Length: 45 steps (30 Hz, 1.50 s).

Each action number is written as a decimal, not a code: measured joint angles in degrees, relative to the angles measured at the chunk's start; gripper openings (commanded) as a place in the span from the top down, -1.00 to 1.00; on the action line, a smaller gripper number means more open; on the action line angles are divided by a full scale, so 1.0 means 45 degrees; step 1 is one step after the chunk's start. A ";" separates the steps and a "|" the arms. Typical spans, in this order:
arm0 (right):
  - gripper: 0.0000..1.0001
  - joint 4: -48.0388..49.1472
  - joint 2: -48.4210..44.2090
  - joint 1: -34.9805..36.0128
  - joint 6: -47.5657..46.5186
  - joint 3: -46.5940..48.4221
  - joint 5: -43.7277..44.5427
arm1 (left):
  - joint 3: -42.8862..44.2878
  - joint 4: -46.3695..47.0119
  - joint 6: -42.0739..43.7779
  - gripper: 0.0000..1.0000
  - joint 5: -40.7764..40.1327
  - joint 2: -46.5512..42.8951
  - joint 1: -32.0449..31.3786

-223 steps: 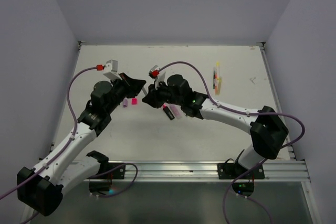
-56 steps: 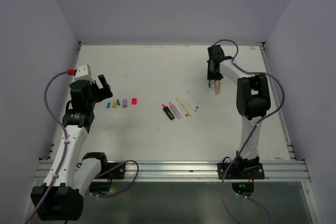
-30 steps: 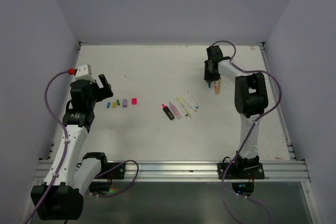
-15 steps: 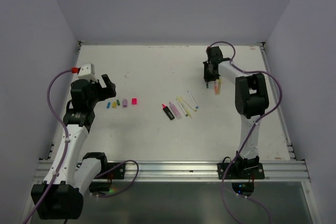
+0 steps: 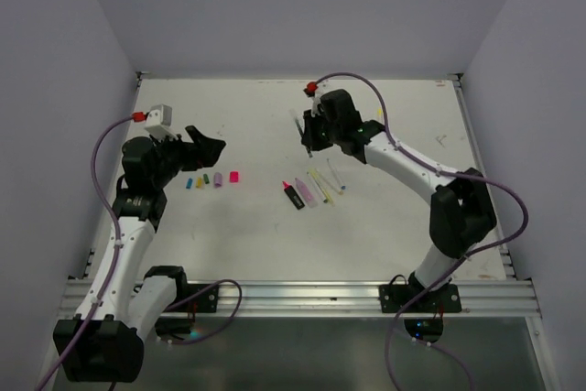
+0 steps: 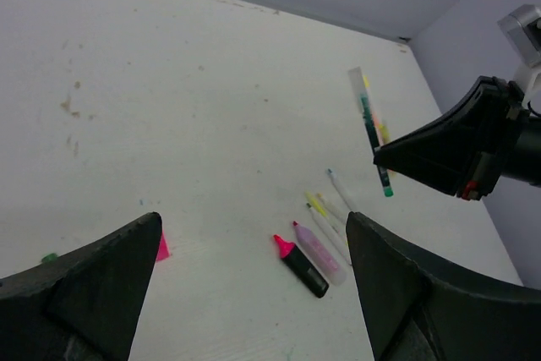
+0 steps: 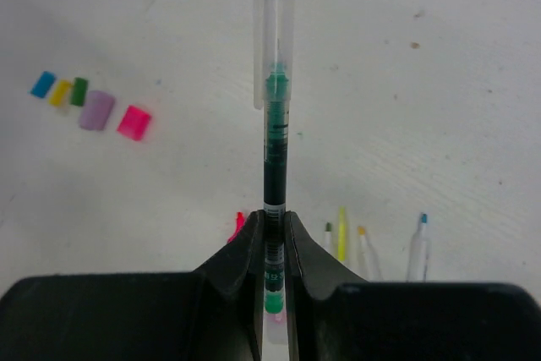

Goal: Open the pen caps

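Note:
My right gripper (image 5: 309,138) (image 7: 275,227) is shut on a dark green pen (image 7: 275,158) (image 5: 298,125), held above the table's middle with its clear cap (image 7: 274,40) still on and pointing away from the fingers. In the left wrist view the same pen (image 6: 372,128) hangs in the air. My left gripper (image 5: 209,146) (image 6: 254,289) is open and empty, facing that pen. A row of loose pen caps lies below it: blue (image 5: 189,183), yellow (image 5: 200,181), green (image 5: 207,177), lilac (image 5: 219,179) and pink (image 5: 234,176). Uncapped pens lie mid-table, among them a black-and-pink one (image 5: 293,195) and a lilac one (image 5: 305,191).
Thin pens (image 5: 328,179) lie right of the lilac one. A yellow and orange pen (image 6: 380,131) still lies at the far right. The white table (image 5: 275,235) ends at purple walls behind and on both sides.
The right gripper shut on the green pen at the far right, lifted it and carried it left to the table's middle. The left gripper swung right toward it, still open.

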 measured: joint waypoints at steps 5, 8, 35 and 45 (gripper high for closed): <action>1.00 0.1613 -0.1787 0.1540 0.0117 -0.1311 -0.0661 | 0.0000 0.1248 -0.1336 -0.81 0.0670 0.0019 -0.1005; 1.00 0.2419 -0.2254 0.2399 0.0233 -0.1953 -0.0811 | 0.0015 0.1797 -0.1899 -0.75 0.0534 0.0204 -0.2059; 1.00 0.4736 -0.2671 0.4716 0.0243 -0.3031 -0.0471 | 0.0034 0.2438 -0.4138 0.60 -0.3002 0.1404 -0.4658; 0.35 0.5469 -0.2671 0.4847 0.0413 -0.3356 -0.0461 | 0.0015 0.2385 -0.4192 1.00 -0.3109 0.1059 -0.4755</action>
